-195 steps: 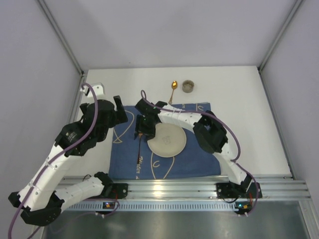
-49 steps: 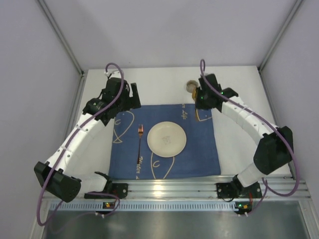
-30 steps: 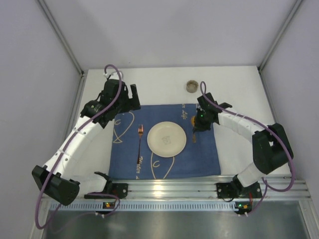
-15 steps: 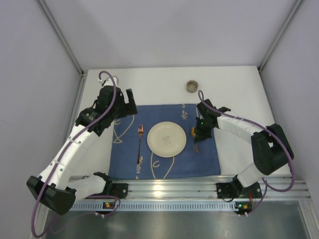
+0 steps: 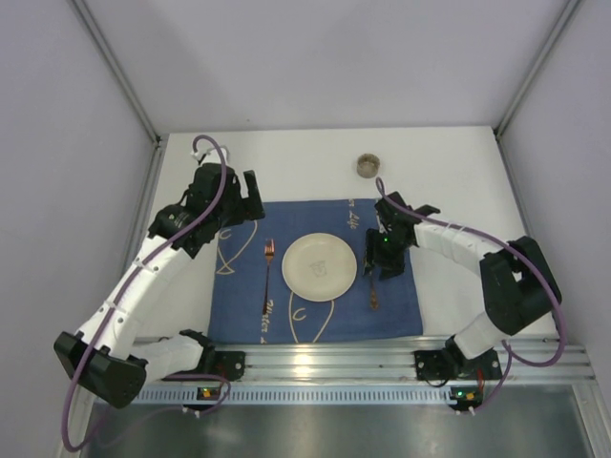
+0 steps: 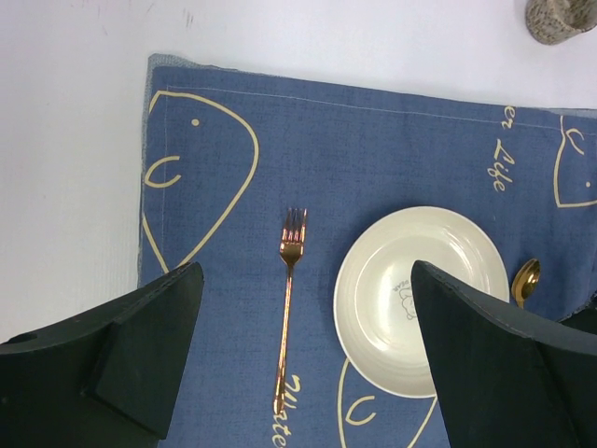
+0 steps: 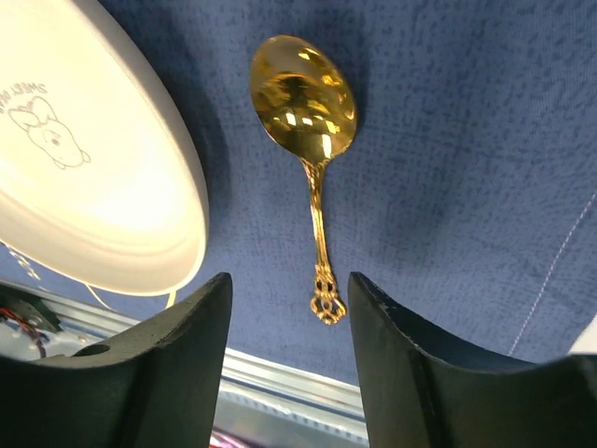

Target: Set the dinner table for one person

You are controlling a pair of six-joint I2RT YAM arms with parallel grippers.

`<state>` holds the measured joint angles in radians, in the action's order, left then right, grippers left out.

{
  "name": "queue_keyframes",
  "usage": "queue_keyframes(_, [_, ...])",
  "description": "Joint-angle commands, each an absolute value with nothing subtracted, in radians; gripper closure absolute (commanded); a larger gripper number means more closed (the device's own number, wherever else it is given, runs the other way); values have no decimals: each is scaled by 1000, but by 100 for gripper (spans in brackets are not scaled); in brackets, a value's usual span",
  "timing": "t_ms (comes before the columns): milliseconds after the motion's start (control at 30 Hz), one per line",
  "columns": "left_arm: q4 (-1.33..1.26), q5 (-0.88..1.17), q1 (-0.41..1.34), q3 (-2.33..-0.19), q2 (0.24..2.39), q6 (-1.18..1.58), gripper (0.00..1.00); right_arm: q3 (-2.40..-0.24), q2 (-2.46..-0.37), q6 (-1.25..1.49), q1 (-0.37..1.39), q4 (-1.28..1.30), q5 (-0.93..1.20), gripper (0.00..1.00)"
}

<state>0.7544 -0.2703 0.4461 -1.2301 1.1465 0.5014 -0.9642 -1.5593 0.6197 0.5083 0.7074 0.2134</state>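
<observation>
The white dinner table [image 5: 468, 191] carries a navy fish-print cloth [image 5: 239, 315]. On the cloth lie a cream plate [image 5: 319, 265], a copper fork [image 5: 267, 277] to its left and a gold spoon [image 5: 374, 298] to its right. My right gripper [image 5: 385, 260] is open just above the spoon. In the right wrist view the spoon [image 7: 315, 187] lies flat on the cloth, its handle end between the spread jaws of the gripper [image 7: 289, 285], untouched. My left gripper [image 5: 248, 196] is open and empty, high over the cloth's far left corner. Its view shows the fork [image 6: 287, 308] and plate [image 6: 420, 299].
A small grey-brown cup [image 5: 366, 165] stands on the bare table behind the cloth; it also shows in the left wrist view [image 6: 560, 17]. A metal rail [image 5: 315, 358] runs along the near edge. Grey walls enclose the table on three sides.
My right gripper carried the spoon from beside the cup to the cloth right of the plate, laid it down and opened. My left arm moved slightly to the right and down.
</observation>
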Motion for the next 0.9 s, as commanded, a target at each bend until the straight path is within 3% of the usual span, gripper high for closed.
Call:
queue_keyframes(0, [718,-284,442,-1265,1154,486,1,-1035,-1575,588,522,747,241,46])
queue_keyframes(300, [726,-308,442,-1285,1170,468,2,-1375,-1644,502,437,808,209,41])
queue_keyframes(533, [719,-316,442,-1318,1209,469,1,-1808,-1960,532,223,865,227,40])
queue_keyframes(700, [713,-311,440,-1321,1213,474,1,-2199,-2218,560,173,910,267,42])
queue_keyframes(867, [739,-336,440,-1310,1198,477,1,-2399,-2425,615,153,914,252,43])
